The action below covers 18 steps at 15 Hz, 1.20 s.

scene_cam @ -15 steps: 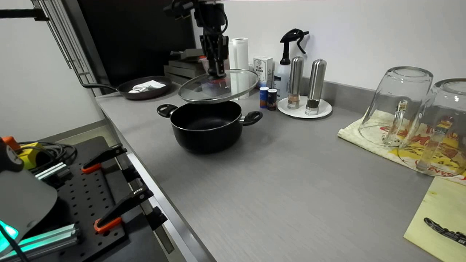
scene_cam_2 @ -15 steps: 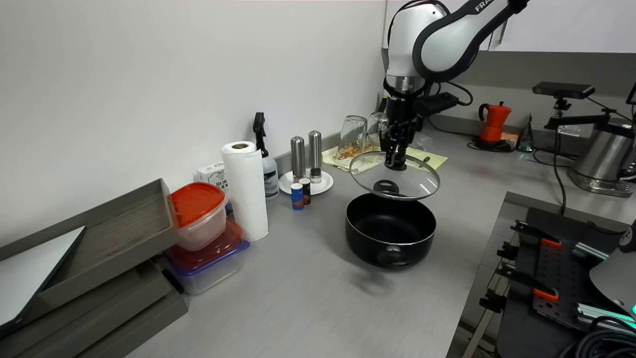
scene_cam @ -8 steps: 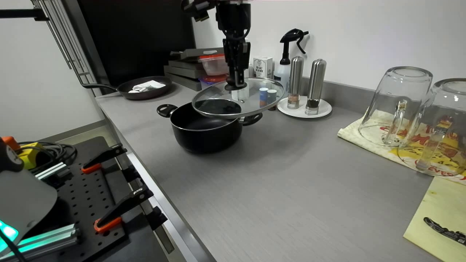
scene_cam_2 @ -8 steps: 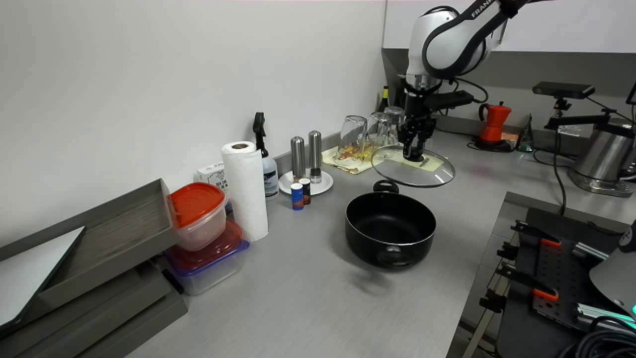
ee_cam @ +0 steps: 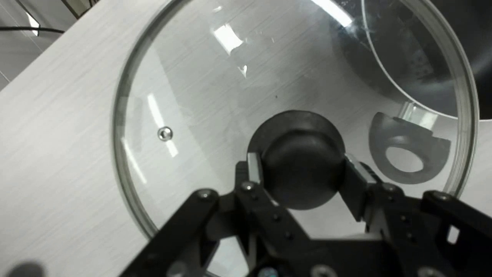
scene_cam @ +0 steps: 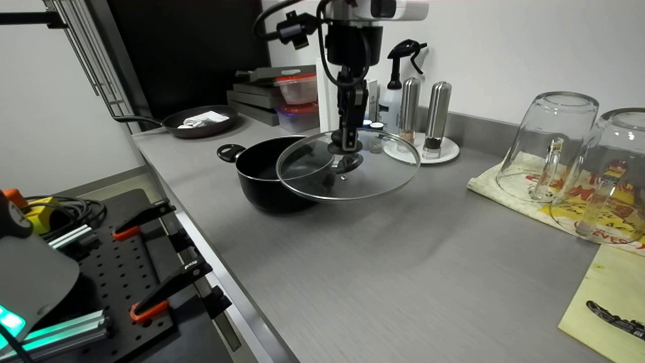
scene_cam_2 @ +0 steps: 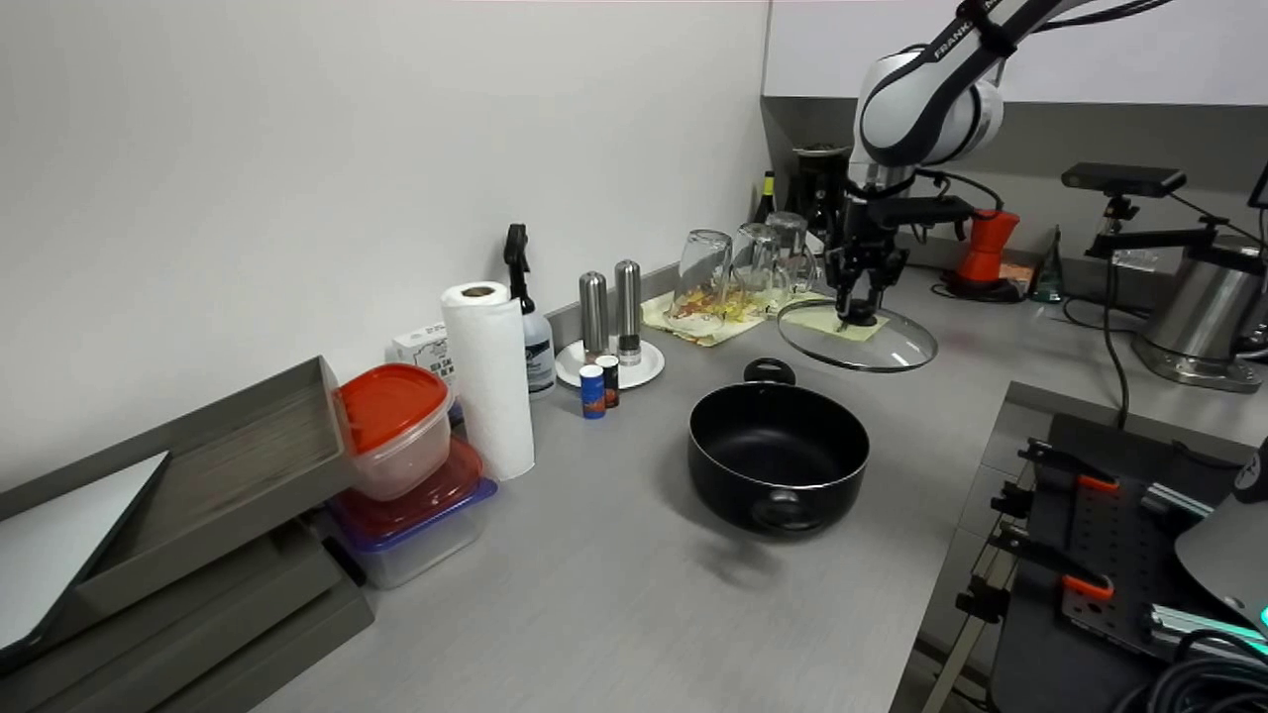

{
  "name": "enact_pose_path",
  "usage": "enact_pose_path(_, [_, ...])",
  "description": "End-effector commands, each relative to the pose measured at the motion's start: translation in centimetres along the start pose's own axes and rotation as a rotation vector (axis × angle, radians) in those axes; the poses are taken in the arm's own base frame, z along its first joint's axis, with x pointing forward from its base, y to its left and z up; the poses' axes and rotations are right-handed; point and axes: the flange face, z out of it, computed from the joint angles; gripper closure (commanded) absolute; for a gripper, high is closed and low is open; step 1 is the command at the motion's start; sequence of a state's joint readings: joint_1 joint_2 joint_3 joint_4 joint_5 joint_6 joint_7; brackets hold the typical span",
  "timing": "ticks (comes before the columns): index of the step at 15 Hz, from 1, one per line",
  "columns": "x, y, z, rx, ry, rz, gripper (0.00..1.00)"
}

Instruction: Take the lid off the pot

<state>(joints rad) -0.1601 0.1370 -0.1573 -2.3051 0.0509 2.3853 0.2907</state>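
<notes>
Versus the frame half a second earlier: frying pan point(scene_cam: 199, 134) and pot point(scene_cam_2: 779, 451) unmoved; lid point(scene_cam: 375, 174) shifted to the right in both exterior views, gripper point(scene_cam: 347, 141) along with it. Lid is off the pot, held in the air to one side of it; in the wrist view part of the pot shows through the glass. Fingers point(ee_cam: 254, 169) clamped on the lid's knob point(ee_cam: 301, 169), one bearing from each side.

Materials and shapes, left to right. Frying pan: dark, round, shallow; a crumpled white wad point(scene_cam: 206, 119) lies in it, cloth or paper, cannot tell. Pot: squat, black, thin bright rim. Lid: clear glass disc, narrow metal rim, dark rounded knob, small metal-edged vent point(ee_cam: 165, 133). Counter point(scene_cam: 403, 292): grey, fine streaky grain. Spray bottle point(scene_cam: 390, 108): black trigger head, pale body. Spice mills point(scene_cam: 437, 113): upright shiny metal cylinders, domed tops, clear bases; plate point(scene_cam: 450, 153) under them white and round. Mugs point(scene_cam_2: 701, 272): clear glass, upturned, on a cloth point(scene_cam: 481, 182) printed in yellow and red.

Counts: frying pan, one; pot, one, with two loop handles point(scene_cam_2: 769, 371); lid, one; spray bottle, one; spice mills, two, on one plate; mugs, three in an exterior view.
</notes>
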Motion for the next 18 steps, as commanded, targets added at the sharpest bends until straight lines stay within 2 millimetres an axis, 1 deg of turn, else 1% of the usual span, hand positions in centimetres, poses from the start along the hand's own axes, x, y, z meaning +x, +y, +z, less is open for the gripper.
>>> enact_pose_path(1, [1.3,2.2,1.7,0.031,-0.015,0.091,0.74])
enact_pose_path(5, [2.1,4.7,4.3,0.041,-0.039,0.178,0.74])
enact_pose_path(8, [2.7,5.6,6.6,0.043,-0.048,0.219,0.74])
enact_pose_path(10, [3.0,5.5,8.3,0.044,-0.042,0.238,0.74])
enact_pose_path(14, [3.6,4.3,11.8,0.034,0.003,0.251,0.74])
enact_pose_path(18, [4.1,3.5,14.6,0.025,0.037,0.246,0.74])
